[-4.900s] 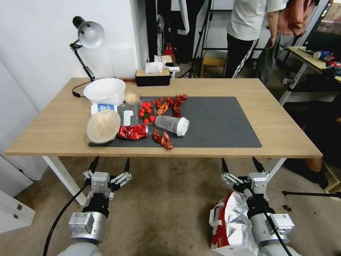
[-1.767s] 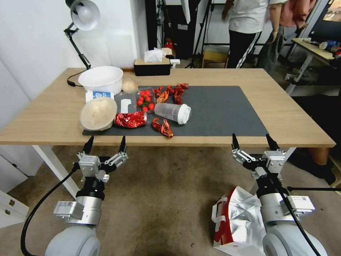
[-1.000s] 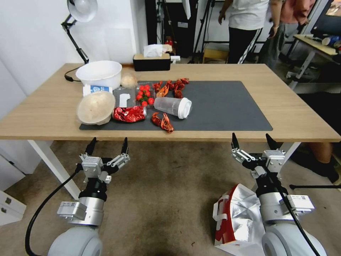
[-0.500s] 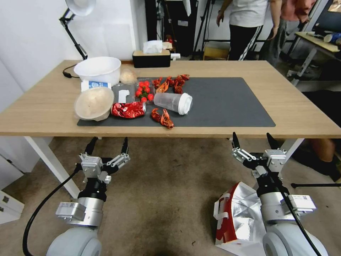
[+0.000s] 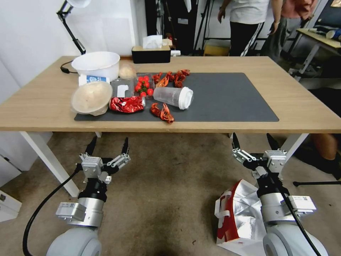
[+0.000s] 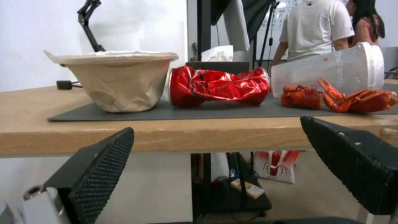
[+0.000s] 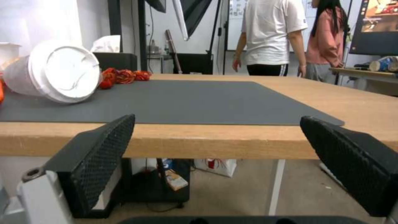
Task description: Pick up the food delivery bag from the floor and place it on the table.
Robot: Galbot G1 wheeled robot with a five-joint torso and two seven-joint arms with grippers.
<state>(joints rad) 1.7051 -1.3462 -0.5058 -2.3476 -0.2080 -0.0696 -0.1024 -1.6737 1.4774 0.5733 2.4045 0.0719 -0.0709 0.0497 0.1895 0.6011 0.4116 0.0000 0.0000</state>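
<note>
The food delivery bag (image 5: 238, 217) stands on the floor (image 5: 167, 192) at the lower right, white with a red side, its silver foil lining showing at the top. My right arm partly covers its right side. My right gripper (image 5: 253, 140) is open, above and beyond the bag, just in front of the table (image 5: 305, 110) edge and level with it. The open left gripper (image 5: 108, 143) hangs under the table's front edge on the left. Both wrist views look across the table edge (image 6: 166, 137) (image 7: 215, 141) between spread fingers (image 6: 97, 169) (image 7: 95, 155).
On the grey mat (image 5: 231, 96) lie a tipped plastic cup (image 5: 174, 96), a crumpled red drink can, crayfish pieces (image 5: 161, 113), tomatoes and a paper bowl (image 5: 87, 101). A white bowl, lamp and tissue box stand behind. The mat's right half is bare. White table legs (image 5: 46, 160) flank the arms.
The whole head picture has shifted: the table now sits higher and flatter in it, so the camera moved. Both grippers stay open, and the bag stays on the floor.
</note>
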